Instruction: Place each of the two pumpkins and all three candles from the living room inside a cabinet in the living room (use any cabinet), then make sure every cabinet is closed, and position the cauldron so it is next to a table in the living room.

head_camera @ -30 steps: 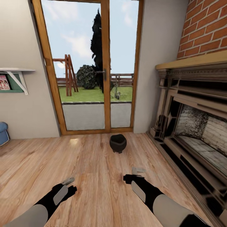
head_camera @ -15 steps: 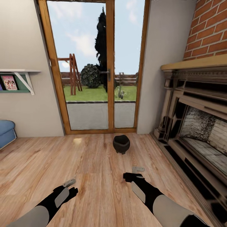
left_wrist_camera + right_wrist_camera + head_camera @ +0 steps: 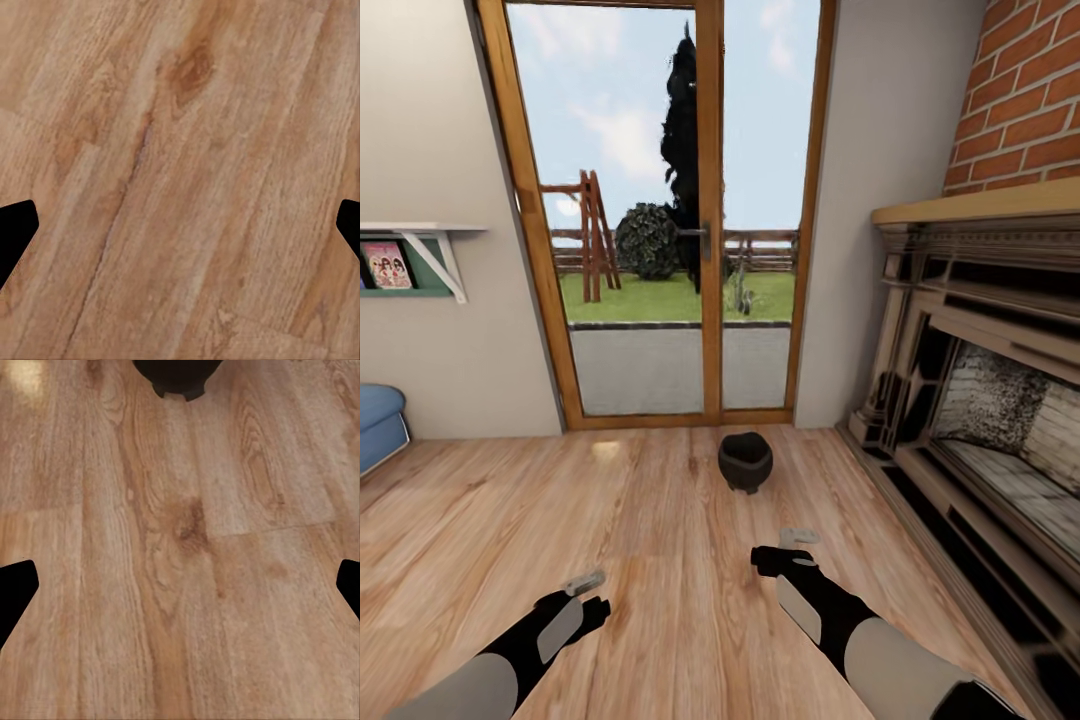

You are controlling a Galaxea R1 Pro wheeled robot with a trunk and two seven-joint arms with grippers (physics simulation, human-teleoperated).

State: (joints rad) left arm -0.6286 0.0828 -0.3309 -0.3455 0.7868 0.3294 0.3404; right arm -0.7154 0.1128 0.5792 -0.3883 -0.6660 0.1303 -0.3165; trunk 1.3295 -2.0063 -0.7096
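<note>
The black round-bellied cauldron [image 3: 745, 462] stands on the wood floor in front of the glass door, a short way ahead of my arms. Its underside [image 3: 178, 375] shows at the edge of the right wrist view. My right gripper [image 3: 781, 550] hangs low over the floor, nearer to me than the cauldron and apart from it. It is open, with nothing between its fingertips [image 3: 16, 592]. My left gripper [image 3: 590, 594] hovers over bare floorboards to the left, also open and empty, its fingertips [image 3: 15, 232] wide apart. Pumpkins, candles, cabinet and table are out of view.
A wood-framed glass door [image 3: 705, 250] closes the far wall. A brick fireplace with a dark carved surround [image 3: 970, 400] runs along the right. A blue seat [image 3: 378, 425] and a wall shelf [image 3: 420, 245] are at the left. Open floor lies between.
The whole picture has slid a little to the right, so the camera has moved. The cauldron stands where it was. Both arms keep nearly the same pose; the left gripper sits slightly lower.
</note>
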